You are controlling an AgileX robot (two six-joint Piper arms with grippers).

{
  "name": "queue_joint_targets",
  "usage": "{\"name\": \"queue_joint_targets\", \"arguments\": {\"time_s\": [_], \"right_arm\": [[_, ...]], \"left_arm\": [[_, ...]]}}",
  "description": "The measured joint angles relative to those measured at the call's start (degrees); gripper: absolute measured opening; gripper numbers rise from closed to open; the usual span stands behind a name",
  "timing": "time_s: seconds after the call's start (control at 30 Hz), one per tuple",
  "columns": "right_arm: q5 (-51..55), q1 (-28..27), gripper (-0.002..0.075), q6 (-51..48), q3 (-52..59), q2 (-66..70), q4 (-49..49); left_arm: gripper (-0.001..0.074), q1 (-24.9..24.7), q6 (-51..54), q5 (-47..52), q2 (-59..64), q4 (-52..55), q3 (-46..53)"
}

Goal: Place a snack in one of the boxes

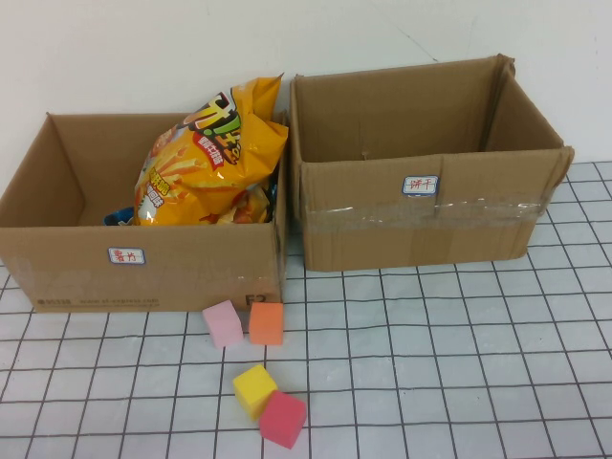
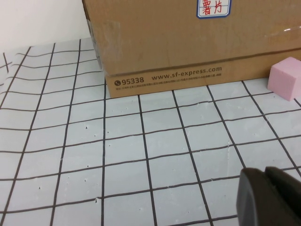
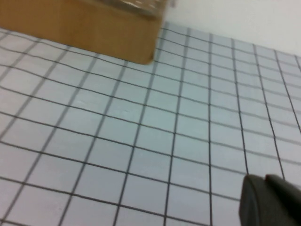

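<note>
A yellow-orange snack bag [image 1: 212, 158] stands inside the left cardboard box [image 1: 143, 263], leaning against its right wall. The right cardboard box [image 1: 421, 220] looks empty. Neither arm shows in the high view. My left gripper [image 2: 268, 195] is shut and empty, low over the gridded table in front of the left box [image 2: 164, 42]. My right gripper [image 3: 268, 202] is shut and empty, over the gridded table near a corner of the right box [image 3: 94, 28].
Several foam cubes lie in front of the left box: pink [image 1: 223, 323], orange [image 1: 267, 323], yellow [image 1: 254, 389], red [image 1: 283, 419]. The pink cube also shows in the left wrist view [image 2: 286, 77]. A blue packet [image 1: 120, 217] peeks from under the bag.
</note>
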Motion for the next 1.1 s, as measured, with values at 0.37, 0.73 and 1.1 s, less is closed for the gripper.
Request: {"name": "queue_joint_targets", "arguments": {"time_s": [0.37,0.73,1.1], "right_arm": [[-6.1,-4.8,0.0002,4.9,10.6,-4.4,-1.3],[-6.1,-4.8,0.0002,7.9,10.6,-4.4,-1.7],[-6.1,-4.8,0.0001,8.2,10.6,-4.4,-1.9]], "left_arm": [[-0.0001,0.0,0.0,0.0,0.0,-0.1,0.0],[-0.0001,0.0,0.1,0.0,0.0,-0.2,0.0],[-0.0001,0.0,0.1,0.0,0.0,-0.2,0.0]]}}
